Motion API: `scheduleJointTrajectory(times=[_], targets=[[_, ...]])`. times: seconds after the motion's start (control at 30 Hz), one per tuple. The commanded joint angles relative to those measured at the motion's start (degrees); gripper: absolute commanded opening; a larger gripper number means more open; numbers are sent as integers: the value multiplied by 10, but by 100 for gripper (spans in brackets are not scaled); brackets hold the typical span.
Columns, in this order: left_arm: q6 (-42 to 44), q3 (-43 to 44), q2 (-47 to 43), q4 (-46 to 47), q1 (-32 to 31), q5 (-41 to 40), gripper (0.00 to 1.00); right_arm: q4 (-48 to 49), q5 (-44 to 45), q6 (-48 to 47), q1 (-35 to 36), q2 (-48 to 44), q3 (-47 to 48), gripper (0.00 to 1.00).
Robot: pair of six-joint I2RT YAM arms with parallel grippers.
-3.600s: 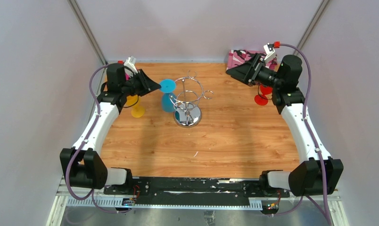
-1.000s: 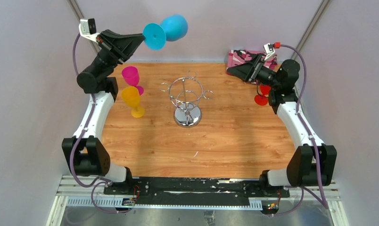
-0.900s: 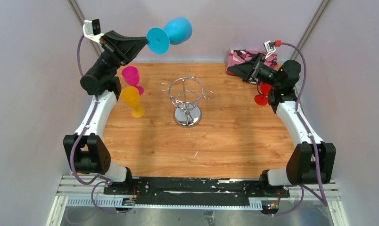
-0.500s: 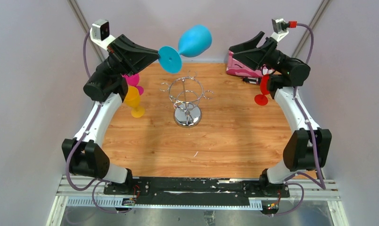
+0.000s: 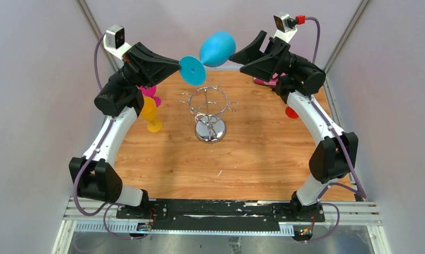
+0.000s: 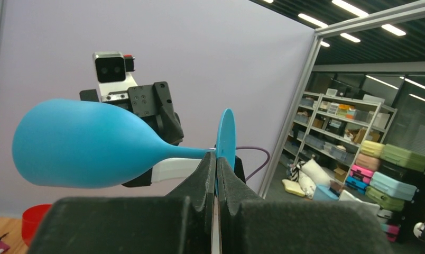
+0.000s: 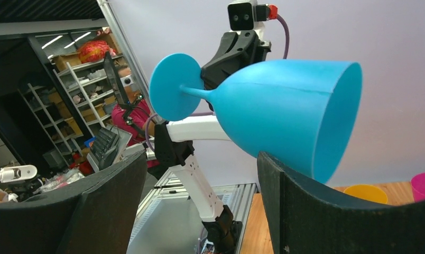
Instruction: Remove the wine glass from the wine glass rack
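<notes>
A robotics lab: panel-walled aluminium frame [image 6: 294,108], stocked industrial shelving [image 6: 343,138], ceiling strip lights [image 6: 353,7].

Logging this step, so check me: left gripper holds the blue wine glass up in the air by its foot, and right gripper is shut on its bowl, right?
One slip: the right gripper is open, jaws wide, not gripping the bowl of the blue wine glass, as the right wrist view shows. The left gripper does hold it up in the air by its foot.

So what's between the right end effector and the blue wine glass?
Nothing: top view shows only air between right end effector and blue wine glass.
</notes>
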Motion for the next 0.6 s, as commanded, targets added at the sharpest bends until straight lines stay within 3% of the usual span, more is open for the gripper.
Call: scheduleJointTrajectory(times=[0.0,0.13,0.27,0.57], targets=[[9,-7,-11,31,-3,13,0,40,-3,-5,12,0,22,81],[10,-12,-18,31,-3,15,0,22,-13,-19,8,2,20,81],[7,-8,-18,31,-3,17,0,-52,-24,-91,-3,-19,-1,80],[5,-11,-15,31,-3,17,0,-363,-18,-363,-18,-103,-38,80]])
